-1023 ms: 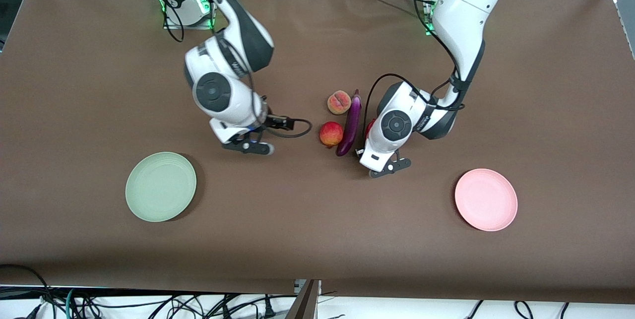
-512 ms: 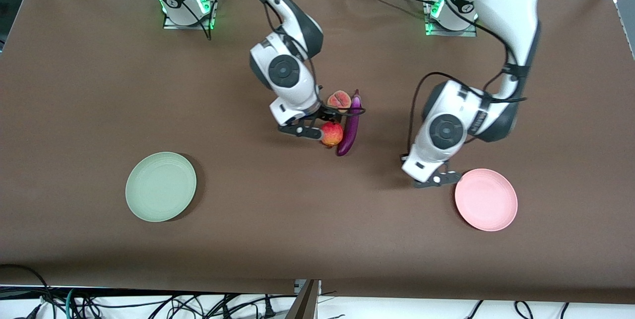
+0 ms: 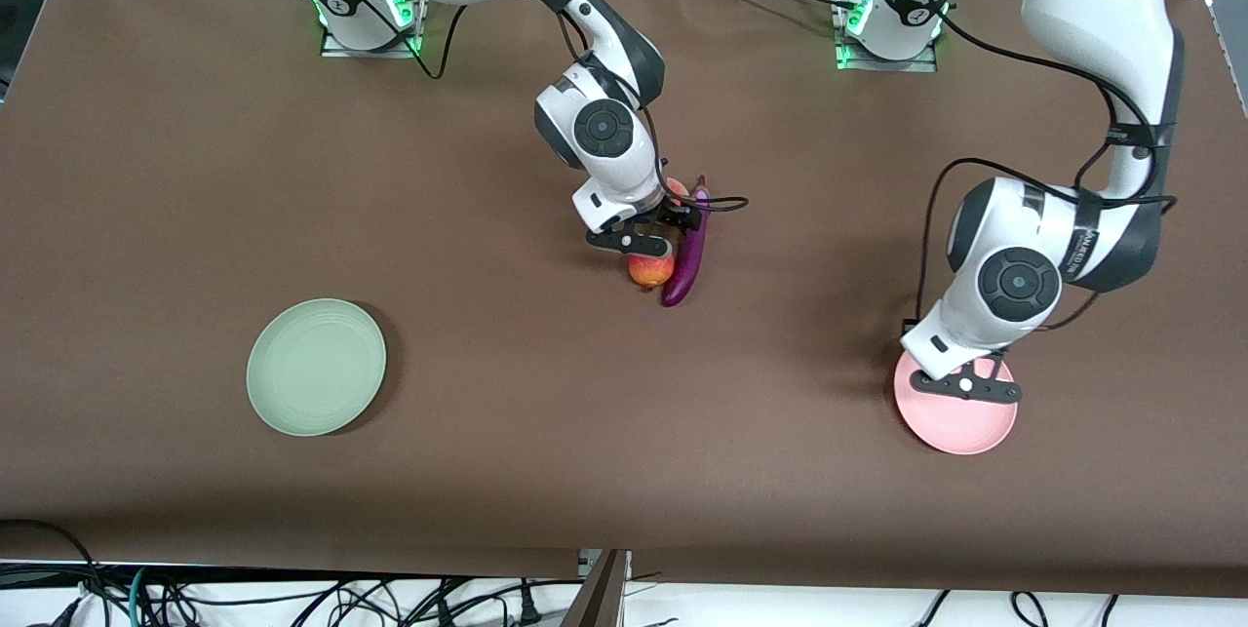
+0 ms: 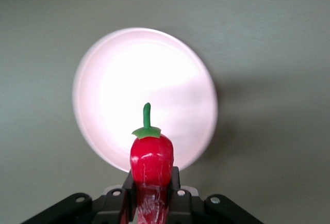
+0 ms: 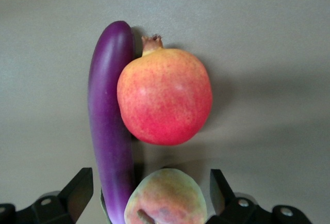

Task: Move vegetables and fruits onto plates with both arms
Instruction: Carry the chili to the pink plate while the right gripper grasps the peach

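My left gripper [image 3: 967, 386] hangs over the pale pink plate [image 3: 960, 427], shut on the red chili pepper [image 4: 151, 157], whose green stem points away from the fingers; in the left wrist view the plate [image 4: 113, 79] lies below it. My right gripper [image 3: 639, 239] is over the peach [image 5: 166, 195], open, its fingers [image 5: 80, 188] standing wide on either side of the peach and one end of the purple eggplant [image 5: 108, 121]. The round red-yellow fruit [image 3: 650, 269] lies against the eggplant [image 3: 690, 256], nearer to the front camera than the peach. The mint green plate [image 3: 316, 367] is bare.
The brown table cover [image 3: 546, 432] runs to all edges. Both arm bases [image 3: 366, 13] stand on the edge farthest from the front camera. Cables hang below the table's front edge [image 3: 585, 568].
The left arm carried the chili pepper from beside the eggplant to over the pink plate. The right arm swung from the green plate's end of the table to over the fruits.
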Robot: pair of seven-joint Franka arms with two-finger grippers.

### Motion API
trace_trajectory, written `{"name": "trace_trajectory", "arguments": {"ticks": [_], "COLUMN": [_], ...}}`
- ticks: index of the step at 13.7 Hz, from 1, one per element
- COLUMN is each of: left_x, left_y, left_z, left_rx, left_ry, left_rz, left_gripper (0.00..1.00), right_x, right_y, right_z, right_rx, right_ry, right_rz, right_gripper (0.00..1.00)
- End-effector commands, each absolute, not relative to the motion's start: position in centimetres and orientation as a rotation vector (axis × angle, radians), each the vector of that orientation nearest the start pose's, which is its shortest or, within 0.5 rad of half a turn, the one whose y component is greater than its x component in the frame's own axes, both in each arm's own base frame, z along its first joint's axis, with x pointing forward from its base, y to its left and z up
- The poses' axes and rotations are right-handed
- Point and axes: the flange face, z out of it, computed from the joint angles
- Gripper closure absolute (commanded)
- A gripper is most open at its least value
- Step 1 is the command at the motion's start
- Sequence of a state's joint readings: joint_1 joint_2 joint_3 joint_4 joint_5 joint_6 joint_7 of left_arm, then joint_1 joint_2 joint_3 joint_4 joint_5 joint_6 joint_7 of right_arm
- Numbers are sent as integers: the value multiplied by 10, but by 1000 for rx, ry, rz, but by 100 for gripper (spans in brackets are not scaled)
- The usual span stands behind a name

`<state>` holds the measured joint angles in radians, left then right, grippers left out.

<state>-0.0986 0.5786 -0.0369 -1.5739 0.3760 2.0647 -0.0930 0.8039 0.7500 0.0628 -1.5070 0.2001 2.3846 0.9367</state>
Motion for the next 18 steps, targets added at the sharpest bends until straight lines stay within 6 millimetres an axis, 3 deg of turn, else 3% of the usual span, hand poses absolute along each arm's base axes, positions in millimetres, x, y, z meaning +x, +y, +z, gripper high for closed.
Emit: {"name": "trace_trajectory", "arguments": {"ticks": [1,3,7,8,11,15,16,17,18], "left_x": [719,732,738,737,734,732,731,731,732], "left_y": [-53,-33,-28,-38,-33,-43,-43,-44,-43], "left_z": [294,283,229,226,206,198,197,197,198], "left_rx": [-2722,-2728,-2781,-2814,-2854,-2908,-2910,-2912,-2913], "left_ry": [493,552,541,523,493,465,462,459,460], "left_rz": [39,2,-61,-61,-25,-11,-9,-9,-11], "left_gripper": [82,82,82,82,79,75,70,25,0], "right_x": [465,461,453,452,446,440,436,435,435], "right_y": [561,563,568,568,571,573,575,574,574], "right_z": [233,231,221,219,212,204,199,195,193], "right_rx": [-2909,-2914,-2929,-2933,-2943,-2955,-2960,-2965,-2967], "right_ry": [309,304,281,277,267,255,250,251,254], "right_rz": [97,105,119,123,137,150,157,162,165], "right_gripper": [0,0,0,0,0,0,0,1,3]}}
